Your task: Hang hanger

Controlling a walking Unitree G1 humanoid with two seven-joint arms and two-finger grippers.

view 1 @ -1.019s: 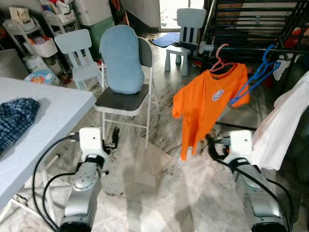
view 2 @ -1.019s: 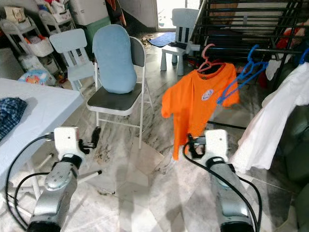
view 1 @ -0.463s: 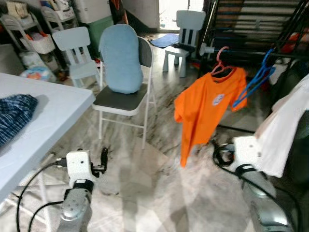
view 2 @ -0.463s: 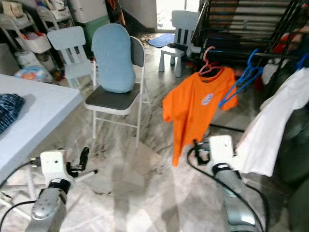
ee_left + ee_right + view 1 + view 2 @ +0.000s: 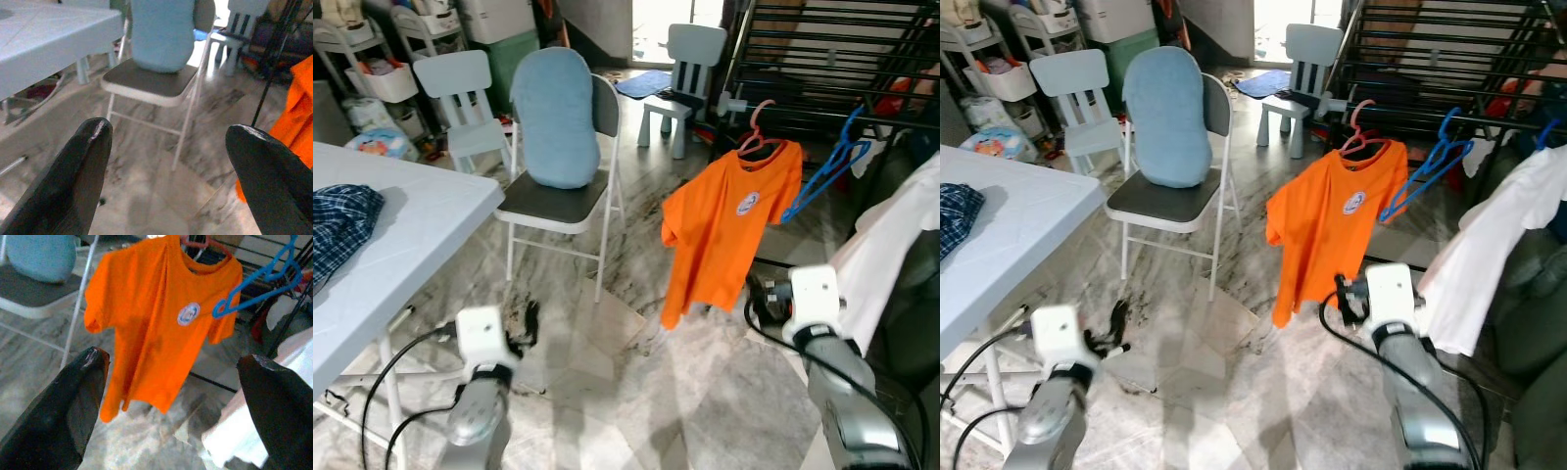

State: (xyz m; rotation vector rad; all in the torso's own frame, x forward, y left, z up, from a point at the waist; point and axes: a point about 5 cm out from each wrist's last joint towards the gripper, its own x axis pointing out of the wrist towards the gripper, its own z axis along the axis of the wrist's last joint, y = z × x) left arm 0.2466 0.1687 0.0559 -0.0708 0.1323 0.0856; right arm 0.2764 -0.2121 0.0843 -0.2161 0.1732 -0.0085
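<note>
From the head views, the orange shirt point(image 5: 729, 230) is seen on a pink hanger point(image 5: 759, 127) hooked over the dark rail point(image 5: 822, 113), so hanging appears done; blue hangers point(image 5: 827, 166) are hooked just beside it.

In the left wrist view, the left gripper point(image 5: 171, 171) is spread wide, empty, toward a folding chair point(image 5: 159, 85).

In the right wrist view, the right gripper point(image 5: 176, 406) is likewise wide, nothing held, aimed at the shirt.

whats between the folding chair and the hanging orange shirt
Only bare marble floor, as seen in the left eye view. The folding chair and the orange shirt on its pink hanger stand apart.
</note>
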